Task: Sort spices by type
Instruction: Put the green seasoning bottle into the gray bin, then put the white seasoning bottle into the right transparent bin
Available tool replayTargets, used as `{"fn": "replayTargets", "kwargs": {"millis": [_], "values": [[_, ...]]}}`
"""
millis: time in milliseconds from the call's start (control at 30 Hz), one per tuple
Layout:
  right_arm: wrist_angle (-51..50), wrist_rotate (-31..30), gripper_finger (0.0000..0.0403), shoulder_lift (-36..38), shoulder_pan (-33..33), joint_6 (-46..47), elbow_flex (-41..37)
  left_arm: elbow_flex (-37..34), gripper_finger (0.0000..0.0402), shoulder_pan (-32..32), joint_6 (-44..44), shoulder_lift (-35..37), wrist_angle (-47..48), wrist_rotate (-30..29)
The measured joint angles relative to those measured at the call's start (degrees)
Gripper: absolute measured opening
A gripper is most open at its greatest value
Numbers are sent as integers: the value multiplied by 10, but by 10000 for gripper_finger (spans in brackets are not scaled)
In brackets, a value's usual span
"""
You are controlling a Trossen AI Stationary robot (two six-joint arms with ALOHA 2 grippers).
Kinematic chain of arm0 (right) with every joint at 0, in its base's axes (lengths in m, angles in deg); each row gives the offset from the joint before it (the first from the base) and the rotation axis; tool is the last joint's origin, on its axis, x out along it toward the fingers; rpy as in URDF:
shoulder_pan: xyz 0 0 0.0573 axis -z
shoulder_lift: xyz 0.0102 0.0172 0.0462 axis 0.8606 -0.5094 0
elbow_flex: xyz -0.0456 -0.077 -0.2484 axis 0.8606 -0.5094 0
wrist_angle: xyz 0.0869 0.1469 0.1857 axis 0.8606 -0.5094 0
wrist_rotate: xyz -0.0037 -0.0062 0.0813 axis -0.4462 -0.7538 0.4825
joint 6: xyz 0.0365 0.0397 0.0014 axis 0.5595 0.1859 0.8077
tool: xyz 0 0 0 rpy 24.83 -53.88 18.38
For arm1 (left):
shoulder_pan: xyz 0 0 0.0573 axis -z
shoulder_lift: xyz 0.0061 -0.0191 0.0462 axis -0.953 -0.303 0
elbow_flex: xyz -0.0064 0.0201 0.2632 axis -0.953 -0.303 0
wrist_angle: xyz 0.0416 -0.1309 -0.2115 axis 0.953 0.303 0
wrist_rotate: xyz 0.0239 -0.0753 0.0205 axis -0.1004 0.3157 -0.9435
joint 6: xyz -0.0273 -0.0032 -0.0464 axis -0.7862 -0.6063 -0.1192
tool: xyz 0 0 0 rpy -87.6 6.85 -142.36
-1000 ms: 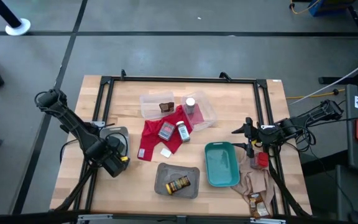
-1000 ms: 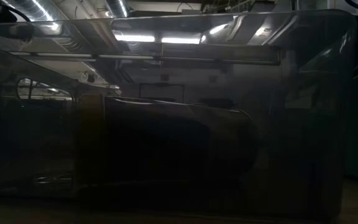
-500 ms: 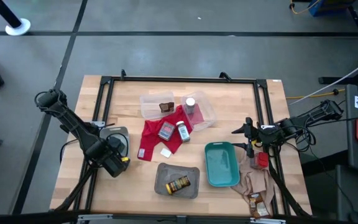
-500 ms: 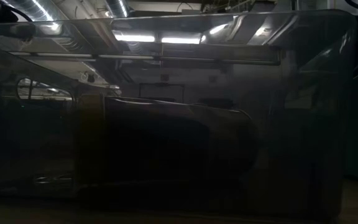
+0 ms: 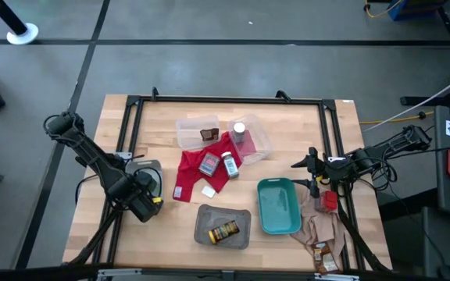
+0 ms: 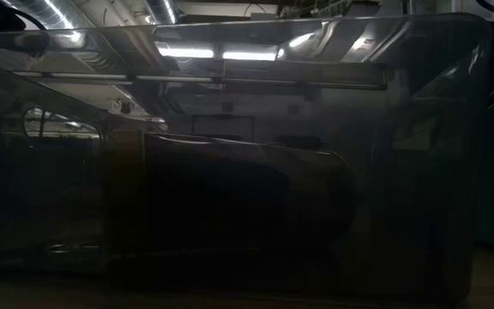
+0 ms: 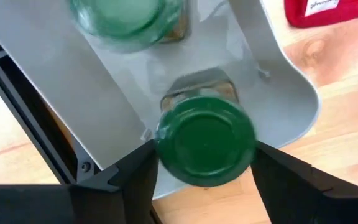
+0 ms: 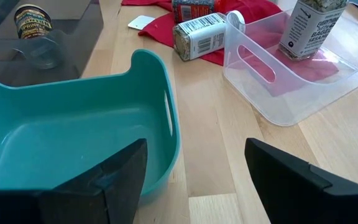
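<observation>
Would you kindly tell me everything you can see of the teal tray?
The teal tray is a smooth, plastic-looking tub with rounded corners, raised walls and a slot handle cut into one end wall, seen in the right wrist view. It sits upright on the wooden table, on the right-hand side, and nothing lies inside it. A grey tray is beside it, apart, and a beige cloth lies by its other side. The right gripper hangs close by, open, not touching it.

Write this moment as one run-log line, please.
left gripper: around green-lidded jar, upright in light grey tray | right gripper: fingers open, empty, beside teal tray | sorting: unfinished
</observation>
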Motion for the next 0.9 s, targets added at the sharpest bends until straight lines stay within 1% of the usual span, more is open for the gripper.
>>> {"fn": "replayTargets", "kwargs": {"millis": [133,300,633,800,900], "values": [[0,0,271,0,0,0,0,0,244,0,-16,1,1,0],[0,0,271,0,0,0,0,0,243,0,1,14,1,2],[12,0,271,0,0,0,0,0,242,2,13,93,-1,-1],[15,0,271,0,0,0,0,0,239,10,42,123,-5,-30],[37,-3,271,0,0,12,0,0,239,18,58,138,-4,-69]]}}
